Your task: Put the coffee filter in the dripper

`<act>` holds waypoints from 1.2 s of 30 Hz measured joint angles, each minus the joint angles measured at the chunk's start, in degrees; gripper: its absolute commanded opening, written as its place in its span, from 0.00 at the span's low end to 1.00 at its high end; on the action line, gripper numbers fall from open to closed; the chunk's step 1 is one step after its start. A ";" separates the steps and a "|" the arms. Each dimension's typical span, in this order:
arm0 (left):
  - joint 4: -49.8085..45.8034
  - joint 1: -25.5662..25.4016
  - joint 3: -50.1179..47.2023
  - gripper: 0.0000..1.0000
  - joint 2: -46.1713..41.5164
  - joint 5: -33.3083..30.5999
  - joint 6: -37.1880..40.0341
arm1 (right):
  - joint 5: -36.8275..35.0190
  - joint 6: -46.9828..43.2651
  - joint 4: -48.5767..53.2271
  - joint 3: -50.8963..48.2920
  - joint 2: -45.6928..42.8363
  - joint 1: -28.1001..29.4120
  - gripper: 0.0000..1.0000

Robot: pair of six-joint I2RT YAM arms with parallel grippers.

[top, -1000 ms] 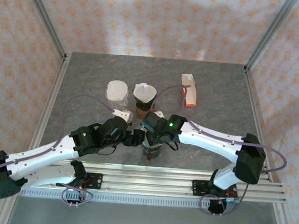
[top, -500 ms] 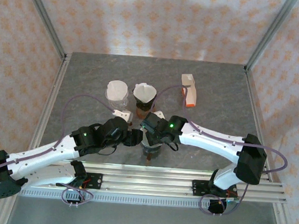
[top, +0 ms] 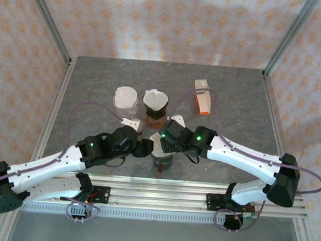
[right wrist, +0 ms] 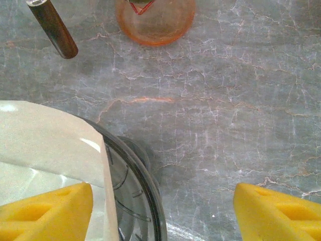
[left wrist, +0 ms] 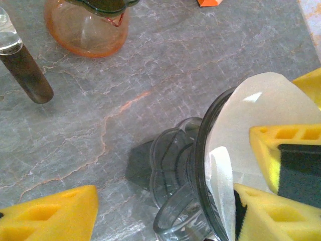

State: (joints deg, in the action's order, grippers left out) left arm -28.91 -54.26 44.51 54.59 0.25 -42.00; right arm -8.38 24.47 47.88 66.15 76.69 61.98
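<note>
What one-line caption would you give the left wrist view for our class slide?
White paper filter standing in the clear dripper on a grey marbled table, amber glass vessel behind.

The right arm's elbow (top: 284,184) has swung out toward the counter's (top: 243,121) right edge, and the right end effector (top: 170,143) has slid slightly rightward over the dripper (top: 163,161), baring more white coffee filter (top: 159,147).

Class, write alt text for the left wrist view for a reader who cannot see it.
A white paper filter sits inside a clear dripper at lower right, yellow fingers overlapping it. Beyond, an orange glass carafe stands on the grey marbled table.
</note>
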 measured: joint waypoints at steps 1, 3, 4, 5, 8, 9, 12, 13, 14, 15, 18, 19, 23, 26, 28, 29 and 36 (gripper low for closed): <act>0.00 0.02 -0.02 0.68 0.09 0.00 0.00 | -0.26 0.22 0.04 -0.48 -0.44 0.00 0.74; 0.00 0.00 -0.02 0.68 0.20 0.00 0.00 | -0.79 0.59 0.09 -1.38 -1.38 -0.04 0.74; 0.00 0.00 -0.02 0.68 0.20 0.00 0.00 | -0.98 0.68 0.13 -1.68 -1.90 -0.04 0.74; 0.00 0.00 -0.02 0.68 0.20 0.00 0.00 | -1.25 0.87 0.17 -1.92 -2.43 -0.04 0.74; 0.00 0.00 -0.02 0.68 0.20 0.00 0.00 | -1.95 1.42 0.35 -2.45 -4.11 -0.22 0.74; 0.00 0.02 -0.02 0.68 0.20 0.00 0.00 | -2.19 1.51 0.35 -2.64 -4.59 -0.37 0.74; 0.00 0.00 -0.02 0.67 0.20 0.00 0.00 | -2.67 1.97 0.61 -3.21 -5.38 -0.96 0.74; 0.00 0.00 -0.02 0.67 0.20 0.00 0.00 | -2.84 2.14 0.72 -3.32 -5.40 -1.07 0.74; 0.00 0.00 -0.02 0.67 0.20 0.00 0.00 | -3.04 2.40 0.72 -3.43 -5.40 -1.29 0.74; 0.00 0.00 -0.02 0.67 0.20 0.00 0.00 | -3.19 2.58 0.74 -3.52 -5.40 -1.29 0.74; 0.00 0.00 -0.02 0.67 0.20 -0.02 0.00 | -3.26 2.75 0.68 -3.61 -5.40 -1.33 0.74; 0.00 0.00 -0.02 0.67 0.20 -0.02 0.00 | -3.21 2.75 0.68 -3.61 -5.40 -1.33 0.74; 0.00 0.00 -0.02 0.68 0.20 -0.02 0.00 | -2.78 2.51 0.00 -3.85 -5.35 -0.94 0.74; 0.00 0.00 -0.02 0.69 0.20 0.00 -0.02 | -2.73 2.45 -0.17 -3.85 -4.44 0.22 0.75; 0.00 0.00 -0.02 0.69 0.20 -0.02 -0.02 | -2.75 2.32 -0.31 -3.85 -3.43 0.90 0.75; 0.00 0.00 -0.02 0.69 0.20 0.00 -0.04 | -2.75 2.29 -0.39 -3.85 -3.02 1.03 0.75; 0.00 0.00 -0.11 0.71 0.20 -0.02 -0.17 | -3.06 1.88 -0.37 -2.71 -2.93 1.16 0.75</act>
State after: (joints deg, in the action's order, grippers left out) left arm -28.91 -54.26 44.40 54.78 0.23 -42.17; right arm -11.44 26.35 47.51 63.44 73.76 63.13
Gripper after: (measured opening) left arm 0.707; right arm 0.753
